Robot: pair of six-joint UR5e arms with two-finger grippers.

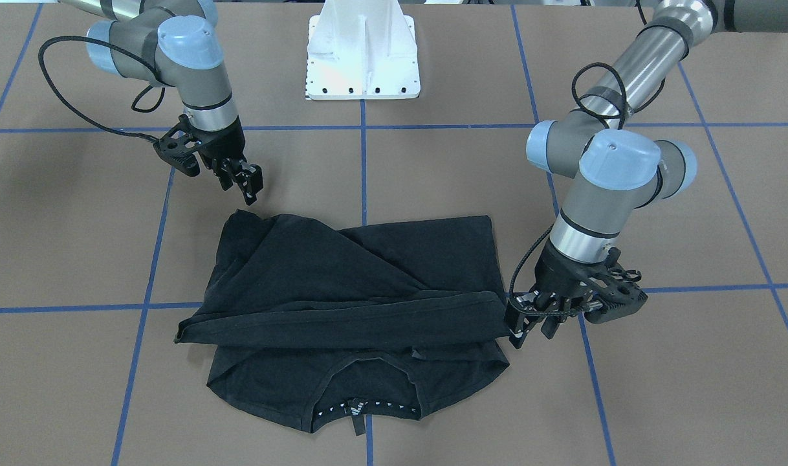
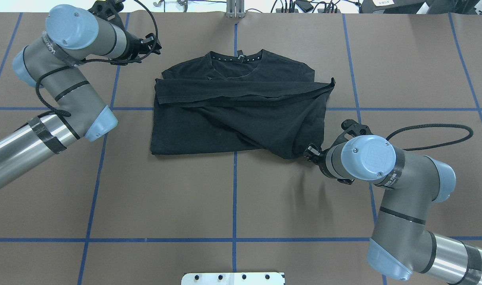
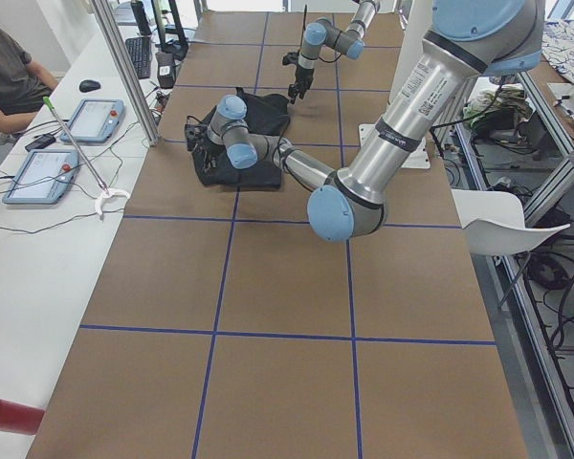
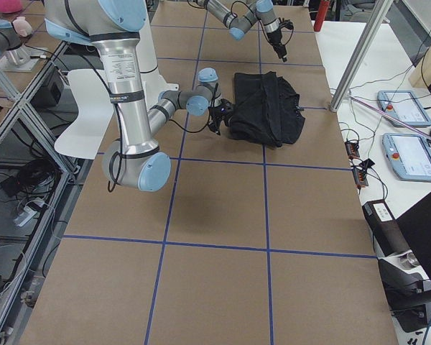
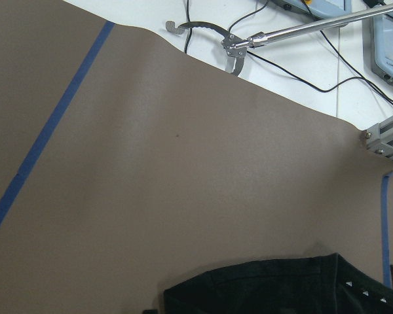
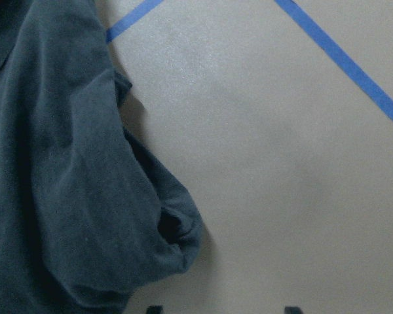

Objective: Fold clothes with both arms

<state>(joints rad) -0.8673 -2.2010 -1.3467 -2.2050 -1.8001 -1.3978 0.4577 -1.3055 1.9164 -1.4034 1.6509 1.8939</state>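
The black T-shirt [image 1: 368, 278] is lying part-folded on the brown table [image 1: 77, 226], straddling the central blue tape line [image 1: 363, 168], with its collar [image 1: 361, 388] pointing away from the robot base. Its hem [image 1: 342, 310] is lying doubled over as a band across the chest, just short of the collar, and one half is draping in a slack diagonal. Being thin cotton, it is probably going to handle as light, limp and easily dragged, with nothing stiff to push against. Pinching a single layer would likely peel the fold open, so the better holds look like the two ends of the folded edge, taking all layers together. The left gripper [image 1: 530, 323] is hanging low over the table with its wrist pointing down at a slant, just beside the end of the hem band. Its fingers are showing a gap between them in the front-facing view and appear to be gripping no cloth. The right gripper [image 1: 242, 178] is tilting down and inward at the opposite, robot-side corner [image 6: 177, 229]. The right wrist camera is showing its two fingertips [image 6: 287, 309] spread wide over bare table, with that rounded corner just beside one of them, so it is released and empty.
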